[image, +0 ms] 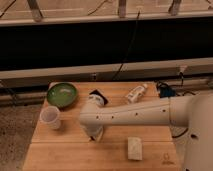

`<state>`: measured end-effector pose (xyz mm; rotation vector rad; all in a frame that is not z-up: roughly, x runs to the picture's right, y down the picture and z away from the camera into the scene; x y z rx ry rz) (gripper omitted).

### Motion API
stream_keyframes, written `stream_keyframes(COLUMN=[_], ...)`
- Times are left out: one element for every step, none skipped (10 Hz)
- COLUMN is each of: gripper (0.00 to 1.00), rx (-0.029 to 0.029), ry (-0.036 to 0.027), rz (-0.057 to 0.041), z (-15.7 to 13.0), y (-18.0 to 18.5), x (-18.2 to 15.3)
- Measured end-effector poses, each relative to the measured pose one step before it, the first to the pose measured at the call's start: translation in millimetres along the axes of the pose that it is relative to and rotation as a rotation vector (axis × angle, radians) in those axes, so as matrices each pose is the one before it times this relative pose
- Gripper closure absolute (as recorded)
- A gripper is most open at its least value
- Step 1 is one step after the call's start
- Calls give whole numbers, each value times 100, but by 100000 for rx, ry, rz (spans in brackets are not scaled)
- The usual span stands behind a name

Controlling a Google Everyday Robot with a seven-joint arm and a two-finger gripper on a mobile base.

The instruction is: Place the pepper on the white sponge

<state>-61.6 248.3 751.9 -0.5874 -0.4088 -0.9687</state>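
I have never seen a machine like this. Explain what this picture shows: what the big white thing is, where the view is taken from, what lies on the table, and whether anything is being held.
The big white shape is a robot arm that reaches in from the right, across a wooden table. There is only one view, looking down at the table from above and in front of it. The arm's grasping end, the pincer, points down at the table's middle, just left of centre. I cannot tell whether it holds anything; the pepper is not visible.

On the table lie a green bowl, a translucent cup, a black phone partly behind the arm, a white bottle on its side, and a pale sponge near the front edge. The sponge's top is bare.
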Motion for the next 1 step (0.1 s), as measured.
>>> stream_keyframes(gripper=[100], rx=[679], ry=[101], rz=[443], z=[-315], y=[91], x=[326])
